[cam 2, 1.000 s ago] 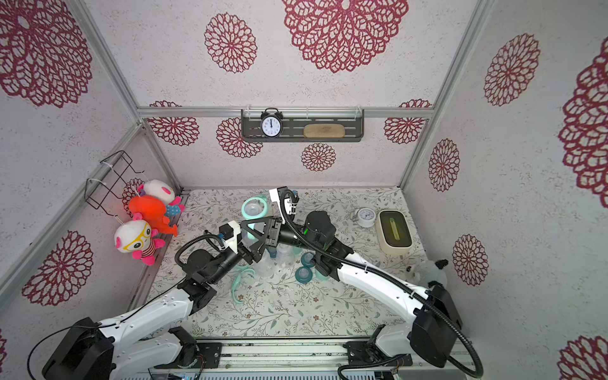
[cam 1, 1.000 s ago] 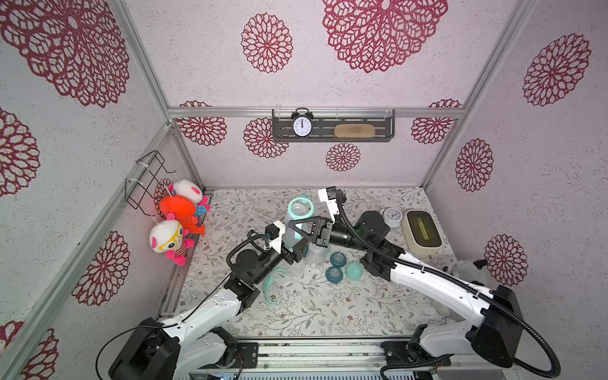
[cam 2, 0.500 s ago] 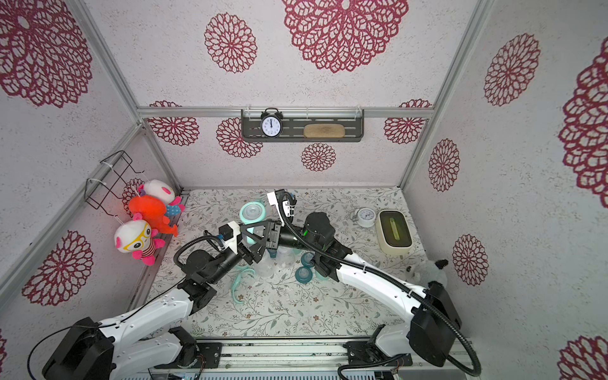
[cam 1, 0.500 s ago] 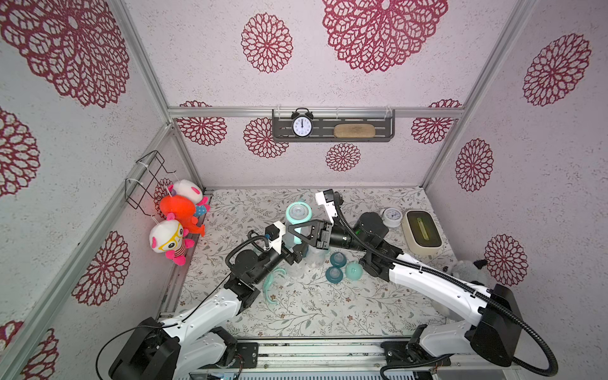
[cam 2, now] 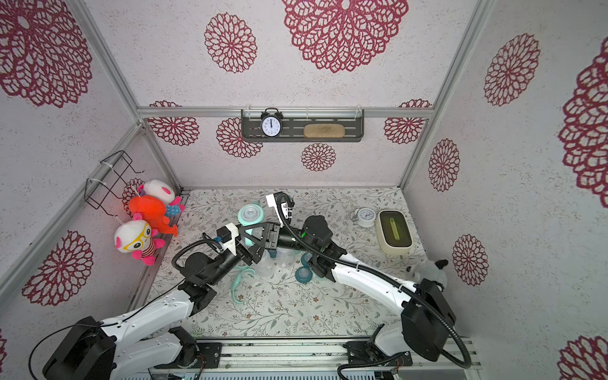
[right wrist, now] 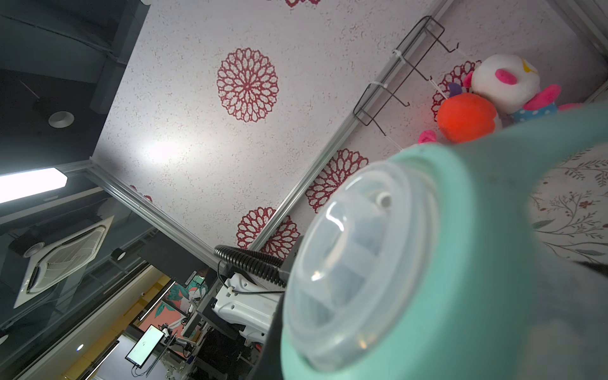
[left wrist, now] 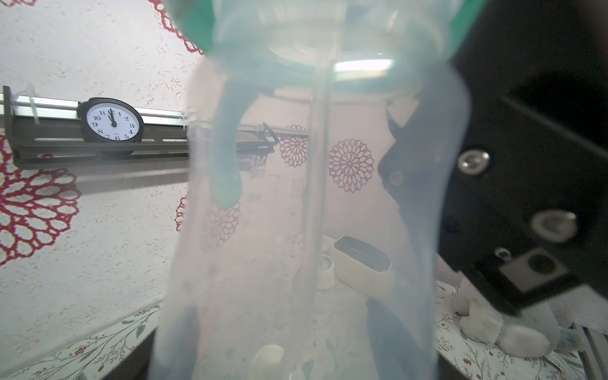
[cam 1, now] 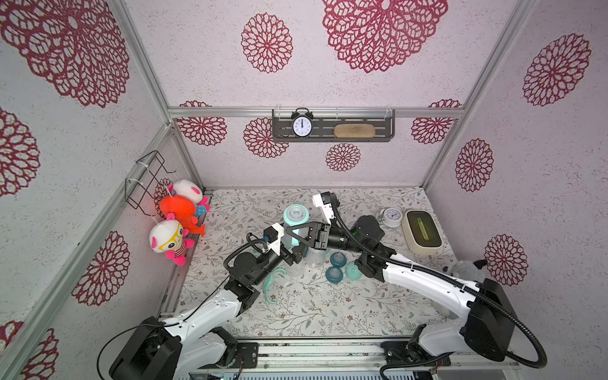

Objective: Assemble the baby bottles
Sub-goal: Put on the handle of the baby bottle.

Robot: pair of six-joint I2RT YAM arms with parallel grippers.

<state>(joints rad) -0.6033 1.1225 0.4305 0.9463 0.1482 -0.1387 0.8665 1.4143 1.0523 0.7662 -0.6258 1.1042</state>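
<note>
Mint-ringed held bottle [cam 1: 296, 214] aloft near centre of mat [cam 1: 296, 316], clamped low in left gripper [cam 1: 292, 256], pinched at its mint ring by right gripper [cam 1: 297, 235]. Sits a touch further toward 9 o'clock than 1 second ago, right arm's wrist rolled too: likely screwing the top tight, so 1 of 3 nearly done. At 5 o'clock below: 2 bare bottles [cam 1: 315, 257], teal collars [cam 1: 335, 273], mint cap [cam 1: 354, 272]; loose handle [cam 1: 271, 287] at 7. Crowds any set-down spot.
</note>
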